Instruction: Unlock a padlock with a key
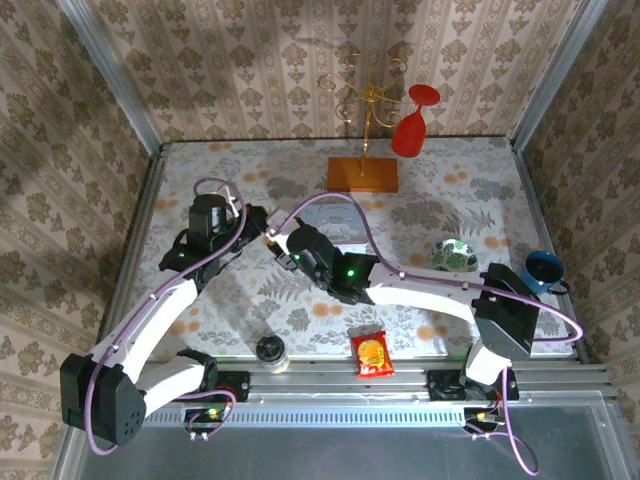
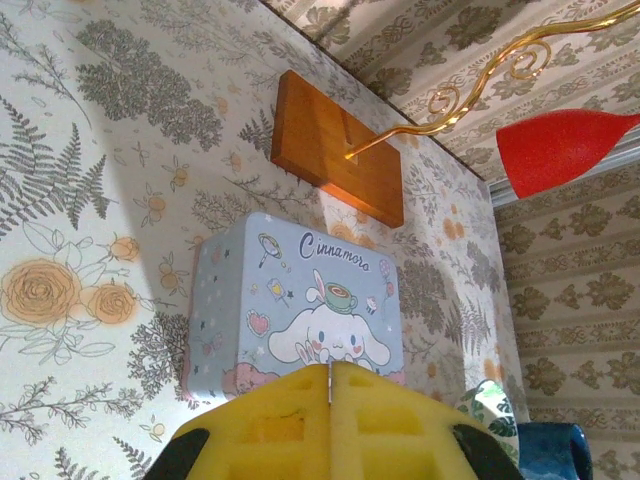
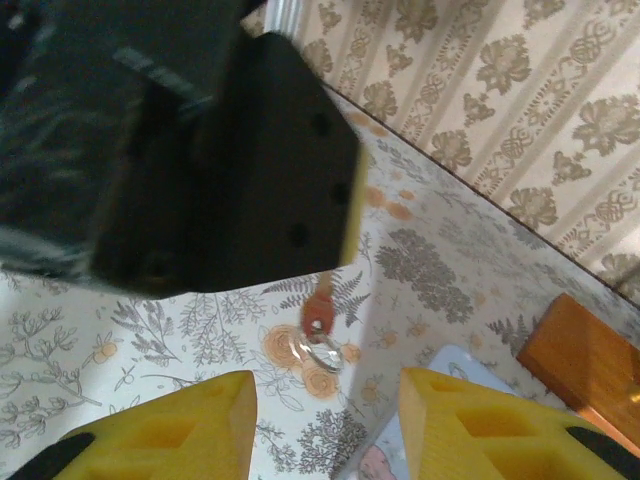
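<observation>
Left gripper (image 2: 330,392) pinching key (image 3: 318,314) between pressed-together fingers, red head and ring dangling just ahead of right gripper (image 3: 328,412), its fingers spread. Likely handover coming: closing squarely on head, avoiding ring. Padlock's place: cannot tell.

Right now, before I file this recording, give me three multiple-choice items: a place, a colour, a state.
1. Where on the table does the snack packet lie? A near edge B far left corner C far right corner
2. What colour is the hanging glass? A blue B red C clear
3. How do the right fingers stand? A apart, nothing between B pressed shut C clamped on a cloth
Answers: 1 A, it lies at the near rim; 2 B, red on the gold stand; 3 A, a bare gap separates them.
</observation>
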`<action>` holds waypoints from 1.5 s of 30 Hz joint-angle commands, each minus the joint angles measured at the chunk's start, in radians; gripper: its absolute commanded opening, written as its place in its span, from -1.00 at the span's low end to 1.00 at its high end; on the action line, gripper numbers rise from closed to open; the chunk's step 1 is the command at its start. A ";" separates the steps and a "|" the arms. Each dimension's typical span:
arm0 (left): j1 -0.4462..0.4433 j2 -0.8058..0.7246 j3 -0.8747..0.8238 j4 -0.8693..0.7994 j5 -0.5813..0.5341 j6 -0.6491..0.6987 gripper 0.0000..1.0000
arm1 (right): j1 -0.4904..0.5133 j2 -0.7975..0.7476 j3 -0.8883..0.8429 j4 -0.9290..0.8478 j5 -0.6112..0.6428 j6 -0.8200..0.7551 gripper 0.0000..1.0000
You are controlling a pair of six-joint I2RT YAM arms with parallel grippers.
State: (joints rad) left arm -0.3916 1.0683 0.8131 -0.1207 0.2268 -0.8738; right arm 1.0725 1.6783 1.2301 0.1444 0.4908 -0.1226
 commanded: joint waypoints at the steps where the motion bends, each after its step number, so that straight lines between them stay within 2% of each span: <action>1: -0.001 -0.016 0.017 -0.003 -0.009 -0.033 -1.00 | 0.006 0.034 0.023 0.076 0.009 -0.068 -0.14; 9: -0.003 -0.014 0.019 -0.006 0.024 -0.039 -1.00 | 0.006 0.094 0.045 0.123 0.050 -0.097 -0.12; 16: -0.003 -0.031 0.015 -0.034 0.029 -0.024 -1.00 | 0.004 0.121 0.055 0.169 0.082 -0.128 -0.21; 19: -0.003 -0.040 0.013 -0.040 0.028 -0.019 -1.00 | 0.001 0.137 0.072 0.165 0.084 -0.137 -0.34; 27: -0.003 -0.047 0.015 -0.037 0.043 -0.010 -1.00 | -0.003 0.155 0.082 0.158 0.083 -0.147 -0.97; 28: -0.001 -0.048 0.017 -0.037 0.043 -0.010 -1.00 | -0.005 0.155 0.079 0.157 0.083 -0.146 -1.00; 34: 0.006 -0.053 0.011 -0.015 0.046 -0.023 -1.00 | -0.007 0.133 0.043 0.145 0.050 -0.131 -1.00; 40: 0.011 -0.055 0.011 0.010 0.049 -0.037 -1.00 | -0.046 0.052 -0.063 0.156 -0.129 -0.051 -1.00; 45: 0.013 -0.058 0.008 0.015 0.043 -0.046 -1.00 | -0.068 -0.006 -0.138 0.191 -0.185 -0.031 -1.00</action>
State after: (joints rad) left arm -0.3847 1.0302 0.8131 -0.1383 0.2539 -0.9016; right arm 1.0122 1.7184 1.1118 0.3134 0.3706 -0.1905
